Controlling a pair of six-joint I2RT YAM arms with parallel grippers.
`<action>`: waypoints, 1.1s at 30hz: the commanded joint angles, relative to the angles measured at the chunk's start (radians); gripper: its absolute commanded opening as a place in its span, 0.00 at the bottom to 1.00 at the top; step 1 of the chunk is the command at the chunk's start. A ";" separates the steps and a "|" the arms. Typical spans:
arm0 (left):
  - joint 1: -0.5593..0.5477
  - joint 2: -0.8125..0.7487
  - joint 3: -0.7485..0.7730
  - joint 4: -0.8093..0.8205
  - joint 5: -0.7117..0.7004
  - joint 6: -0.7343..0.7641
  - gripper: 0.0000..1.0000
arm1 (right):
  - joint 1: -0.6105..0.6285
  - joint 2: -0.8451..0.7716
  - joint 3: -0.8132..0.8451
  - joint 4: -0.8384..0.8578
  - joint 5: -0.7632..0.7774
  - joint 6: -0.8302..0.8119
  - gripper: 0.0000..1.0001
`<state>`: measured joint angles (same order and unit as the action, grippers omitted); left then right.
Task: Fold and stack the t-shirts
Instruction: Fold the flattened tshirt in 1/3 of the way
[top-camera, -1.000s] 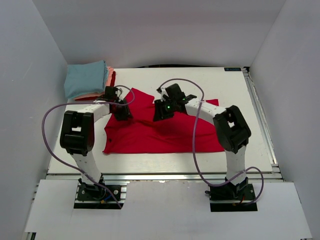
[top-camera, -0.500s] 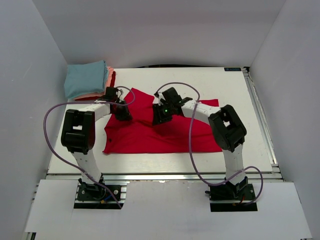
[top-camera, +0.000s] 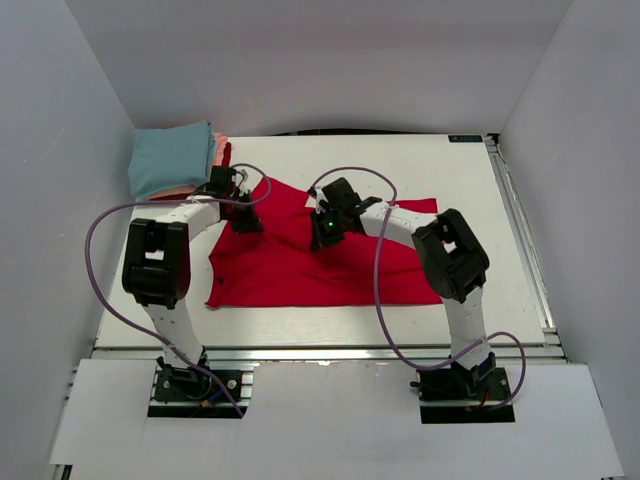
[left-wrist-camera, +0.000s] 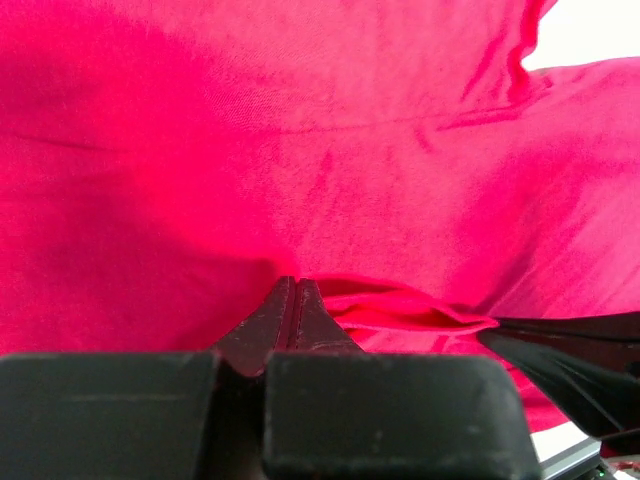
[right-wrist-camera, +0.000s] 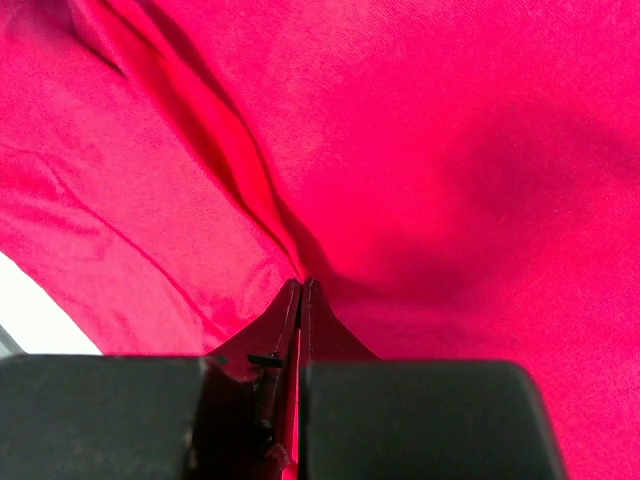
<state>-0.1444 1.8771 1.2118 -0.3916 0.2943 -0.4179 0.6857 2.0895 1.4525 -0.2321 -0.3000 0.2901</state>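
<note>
White tabletop (top-camera: 480, 200) carries a bright red cloth t-shirt (top-camera: 330, 275) spread at its middle; left gripper (left-wrist-camera: 291, 290) and right gripper (right-wrist-camera: 302, 288) both have jaws clamped on its fabric

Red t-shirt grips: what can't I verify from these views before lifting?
- Left wrist: the left gripper is pinched shut on the red t-shirt. Its own fingers hide how many layers are caught.
- Right wrist: the same goes for the right gripper.
- Top external: the gripper bodies cover both grip spots on the cloth.
- Top external: on the folded stack, only slivers show under the light blue top, so the count is unclear.
</note>
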 joint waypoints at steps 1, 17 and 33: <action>-0.006 -0.062 0.064 -0.039 -0.017 0.036 0.00 | 0.011 -0.089 0.025 0.027 0.016 -0.020 0.00; -0.027 -0.367 -0.185 -0.159 -0.066 0.068 0.00 | 0.037 -0.270 -0.193 0.048 -0.001 -0.071 0.00; -0.041 -0.587 -0.406 -0.211 -0.076 0.050 0.11 | 0.117 -0.240 -0.227 0.036 0.009 -0.086 0.06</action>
<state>-0.1829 1.3270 0.8284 -0.5869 0.2283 -0.3664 0.7895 1.8526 1.2285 -0.2005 -0.3012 0.2253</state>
